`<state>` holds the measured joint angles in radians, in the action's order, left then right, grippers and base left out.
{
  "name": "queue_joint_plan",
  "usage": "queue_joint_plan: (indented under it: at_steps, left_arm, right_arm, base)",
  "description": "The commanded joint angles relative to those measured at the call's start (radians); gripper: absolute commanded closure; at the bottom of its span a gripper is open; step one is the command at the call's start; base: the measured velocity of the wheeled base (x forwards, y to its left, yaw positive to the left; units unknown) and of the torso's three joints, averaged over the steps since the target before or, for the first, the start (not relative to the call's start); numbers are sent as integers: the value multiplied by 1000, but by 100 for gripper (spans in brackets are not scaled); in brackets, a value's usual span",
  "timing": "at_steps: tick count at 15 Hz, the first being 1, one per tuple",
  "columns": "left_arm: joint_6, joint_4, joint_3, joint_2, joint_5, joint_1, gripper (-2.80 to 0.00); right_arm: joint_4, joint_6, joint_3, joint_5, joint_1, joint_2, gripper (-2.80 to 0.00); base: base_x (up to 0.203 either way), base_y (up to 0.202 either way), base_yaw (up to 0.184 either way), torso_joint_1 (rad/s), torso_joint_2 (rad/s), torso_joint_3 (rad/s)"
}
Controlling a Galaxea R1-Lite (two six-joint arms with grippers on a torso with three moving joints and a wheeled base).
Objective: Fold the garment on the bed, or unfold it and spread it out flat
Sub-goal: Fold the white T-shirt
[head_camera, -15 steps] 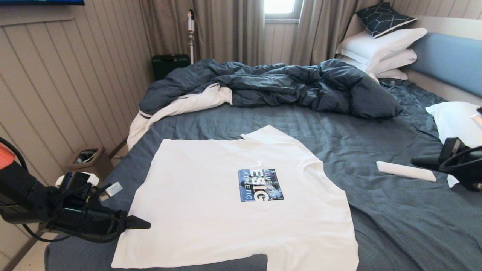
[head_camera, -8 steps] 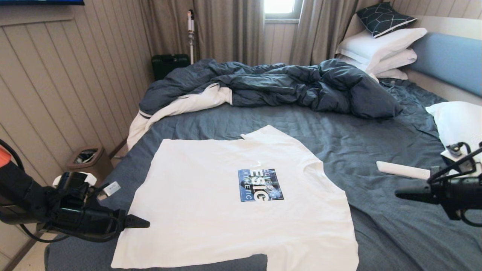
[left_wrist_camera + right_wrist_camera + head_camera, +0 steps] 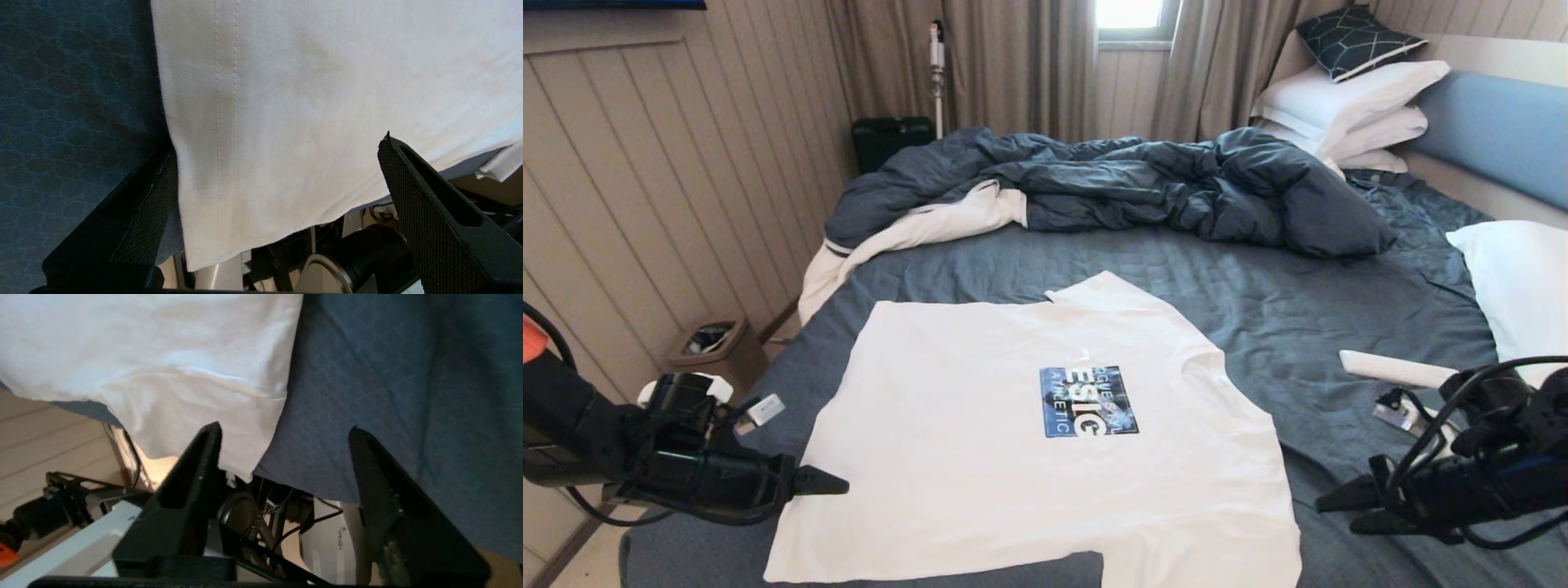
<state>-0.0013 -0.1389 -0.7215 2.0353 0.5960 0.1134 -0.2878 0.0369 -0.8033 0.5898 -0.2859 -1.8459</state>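
- The garment (image 3: 1045, 441) lay spread flat, print up, on the bed (image 3: 1339, 302).
- The left gripper (image 3: 837, 487) hovered at its hem corner, jaws open.
- The right gripper (image 3: 1331, 510), jaws open, hung just beside the near sleeve; folding probably required pinching both edges.

I see the white short-sleeved cotton T-shirt (image 3: 1029, 441) lying spread flat, print side up, on the near part of the large bed with its grey-blue textured sheet (image 3: 1339, 302). Its small blue-and-black chest print with white letters (image 3: 1088, 400) reads sideways from my head camera. The collar points right, the hem left, and the near sleeve hangs over the bed's front edge.
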Motion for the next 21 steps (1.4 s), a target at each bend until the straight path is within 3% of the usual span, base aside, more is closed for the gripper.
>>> queue_joint_plan:
  at_steps: [1,6,12,21]
  left_arm:
    - [0,-2,2,-3,2,0,-280]
    - [-2,-2,-6,3,2,0,-280]
    - [-2,-2,-7,5,2,0,-280]
    - [-2,-1,-13,6,2,0,-280]
  right_arm:
    - [1,-6,-19,4,39,-62,-280]
    - [59,-24,-51,-1,45,-116,-280]
    - [61,-108,-157,1,134,-156,-280]
    - [61,-125,-193,0,236,-173,-280]
  base:
    - [0,0,0,0,0,0]
    - [0,0,0,0,0,0]
    - [0,0,0,0,0,0]
    - [0,0,0,0,0,0]
